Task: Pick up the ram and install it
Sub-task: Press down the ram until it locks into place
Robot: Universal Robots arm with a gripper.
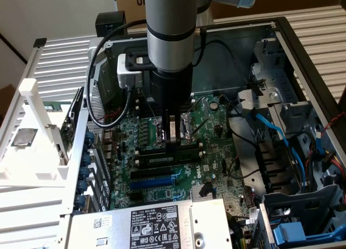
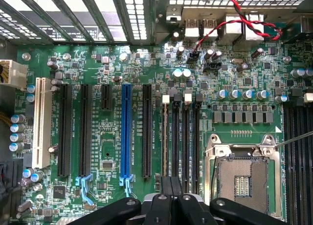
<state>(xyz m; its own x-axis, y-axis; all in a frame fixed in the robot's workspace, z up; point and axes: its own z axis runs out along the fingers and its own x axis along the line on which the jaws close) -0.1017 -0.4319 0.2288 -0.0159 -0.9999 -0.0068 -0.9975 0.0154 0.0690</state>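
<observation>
My gripper (image 1: pixel 173 142) reaches down into the open computer case, fingers shut together, with nothing visibly between them. Its tips sit right at the row of black memory slots (image 1: pixel 165 158) on the green motherboard (image 1: pixel 216 151). In the wrist view the shut gripper (image 2: pixel 171 185) hovers over the end of those memory slots (image 2: pixel 176 137), beside the empty processor socket (image 2: pixel 242 178). One slot carries a thin pale strip along its length, which looks like the ram (image 2: pixel 165 137) standing edge-on in it. Whether the fingertips touch it I cannot tell.
A blue expansion slot (image 2: pixel 126 132) and black ones lie beside the memory slots. Blue and black cables (image 1: pixel 281 141) and drive cages fill the case at the exterior view's right. The power supply (image 1: pixel 151 224) sits at the near edge. A white rack (image 1: pixel 32 130) stands outside, left.
</observation>
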